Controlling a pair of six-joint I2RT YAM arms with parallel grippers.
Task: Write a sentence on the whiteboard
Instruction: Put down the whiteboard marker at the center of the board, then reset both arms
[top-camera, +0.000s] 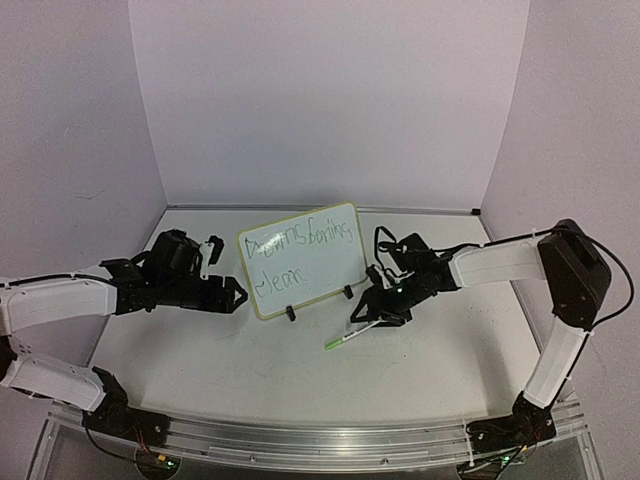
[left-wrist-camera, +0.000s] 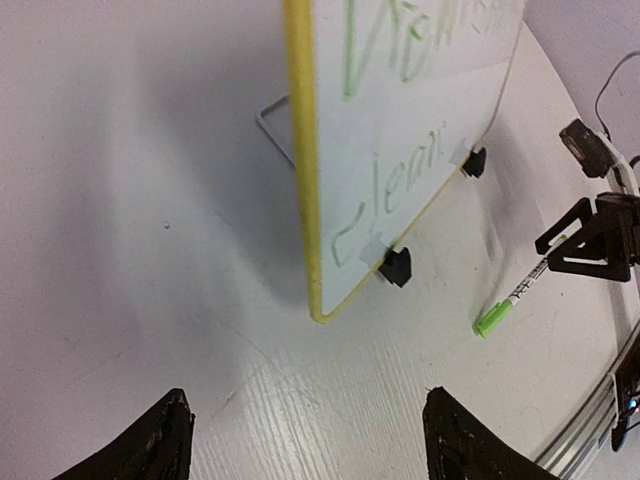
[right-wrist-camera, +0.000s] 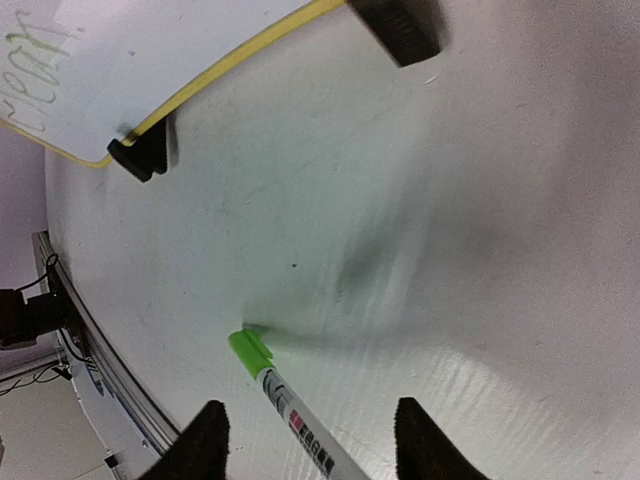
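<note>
The whiteboard stands on two black feet at the table's middle, tilted, in a pale yellow frame. The sentence is green handwriting in two lines; the lower word reads like "clean". My left gripper is open and empty just left of the board's lower left corner. My right gripper is open, low over the table to the right of the board. A white marker with a green cap lies on the table between its spread fingers, with no finger touching it.
A wire stand props the board from behind. The board's feet rest on the white table. A metal rail runs along the near edge. White walls close the back and both sides.
</note>
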